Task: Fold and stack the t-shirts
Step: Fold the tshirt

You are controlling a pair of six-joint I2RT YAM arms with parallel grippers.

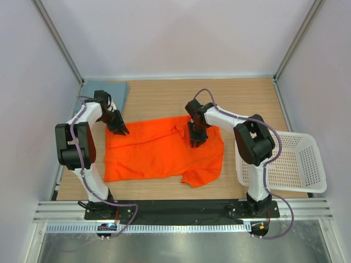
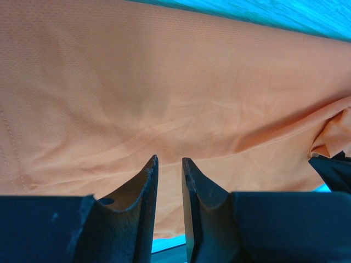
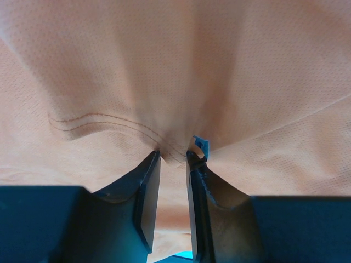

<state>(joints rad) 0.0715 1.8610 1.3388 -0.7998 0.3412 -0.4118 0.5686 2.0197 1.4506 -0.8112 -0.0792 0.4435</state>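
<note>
At mid-table, right fingers [image 3: 143, 186] parted around orange shirt [image 1: 153, 156] hem (fabric puckered), left fingers [image 2: 137, 192], grip unclear, grey-blue shirt [image 1: 112, 89] partly hidden

Bright, even light from above; faint soft shadows around the orange t-shirt [image 1: 159, 153]; its weave sharp in both wrist views.

Bright orange against pale wood, with black and white machinery around it.

The orange t-shirt [image 1: 159, 153] is plain and unprinted, with a double row of darker orange stitching along one hem. The grey-blue t-shirt [image 1: 107, 92] is muted and equally plain. The table [image 1: 159, 96] shows light wood grain and a black strip at its near edge. The basket [image 1: 299, 164] is white, patterned with a grid of small holes. The left arm [image 1: 90, 115] and right arm [image 1: 225, 116] are white with black joints; the left tool [image 2: 170, 159] and right tool [image 3: 173, 154] are black.
</note>
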